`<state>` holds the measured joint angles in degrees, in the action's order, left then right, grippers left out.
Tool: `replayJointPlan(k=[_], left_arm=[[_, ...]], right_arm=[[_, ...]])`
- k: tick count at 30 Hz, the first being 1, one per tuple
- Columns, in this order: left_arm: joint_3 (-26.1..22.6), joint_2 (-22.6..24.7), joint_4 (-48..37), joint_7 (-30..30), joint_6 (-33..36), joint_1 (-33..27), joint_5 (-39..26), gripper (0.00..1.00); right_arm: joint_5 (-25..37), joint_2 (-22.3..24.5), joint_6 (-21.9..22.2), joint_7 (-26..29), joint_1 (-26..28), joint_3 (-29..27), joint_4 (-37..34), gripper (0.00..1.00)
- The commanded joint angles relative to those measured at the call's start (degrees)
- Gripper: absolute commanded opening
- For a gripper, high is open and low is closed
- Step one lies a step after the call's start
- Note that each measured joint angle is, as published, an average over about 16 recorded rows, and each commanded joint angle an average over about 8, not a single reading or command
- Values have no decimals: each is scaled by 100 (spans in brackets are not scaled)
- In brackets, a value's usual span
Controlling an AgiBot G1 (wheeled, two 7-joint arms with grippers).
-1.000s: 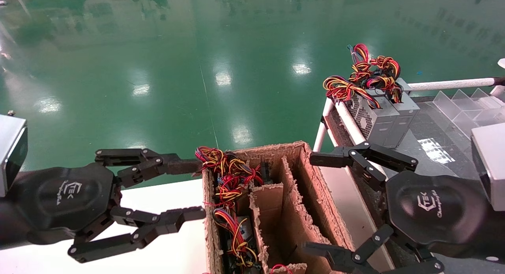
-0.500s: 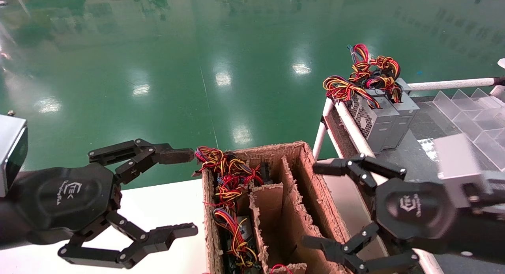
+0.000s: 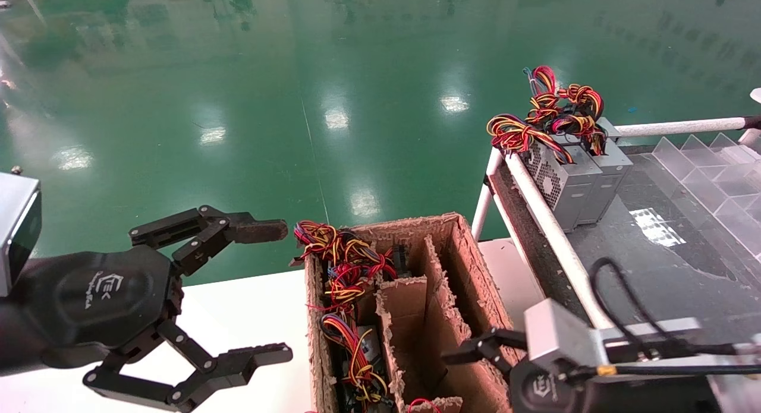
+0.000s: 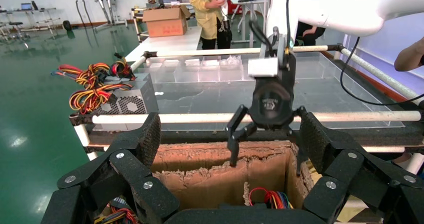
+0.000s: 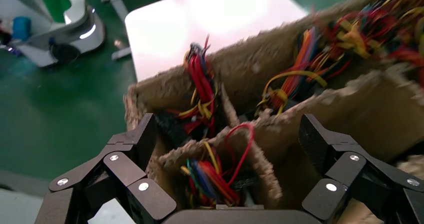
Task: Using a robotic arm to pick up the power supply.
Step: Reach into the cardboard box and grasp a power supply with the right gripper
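A torn cardboard box (image 3: 469, 264) with dividers holds power supplies. Their red, yellow and black wire bundles (image 3: 345, 264) spill out of the left compartments and hide most of the metal bodies. My right gripper (image 3: 467, 389) hangs open over the near right part of the box, one finger (image 3: 475, 349) showing. From its wrist I look down on a compartment with a red and blue wire bundle (image 5: 207, 176) between its spread fingers (image 5: 135, 144). My left gripper (image 3: 267, 291) is wide open left of the box, holding nothing. The left wrist view shows the right gripper (image 4: 265, 159) above the box's far wall.
Two more grey power supplies (image 3: 571, 181) with wire bundles stand on a black rack framed by white tubes (image 3: 547, 223), right of the box. Clear plastic dividers (image 3: 713, 157) lie farther right. The box sits on a white table (image 3: 250, 306) over a green floor.
My right arm swung down and left from the rack side, turning its gripper over the box. My left gripper opened wider and drew slightly back from the box's wires.
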<state>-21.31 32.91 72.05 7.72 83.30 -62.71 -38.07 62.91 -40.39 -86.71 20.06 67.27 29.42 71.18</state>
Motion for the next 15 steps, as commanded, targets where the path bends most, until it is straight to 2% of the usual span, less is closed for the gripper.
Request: replayJointPlan(k=[1,2,8,10,15], left_arm=[[0,0,0,0,0,0,0,100],[0,0,0,0,0,0,0,100],[0,0,0,0,0,0,0,100],[0,0,0,0,0,0,0,100],[0,0,0,0,0,0,0,100]], right_arm=[[149,-101,-74,55,62,123,-57,93],[194,-148,-96,55,81,164,-99,84],[421,-365,-167,-14,166,362,-341,8],[465,-404,-186,-43,185,408,-401,0],[451,-429,-254,-126,194,492,-465,0]])
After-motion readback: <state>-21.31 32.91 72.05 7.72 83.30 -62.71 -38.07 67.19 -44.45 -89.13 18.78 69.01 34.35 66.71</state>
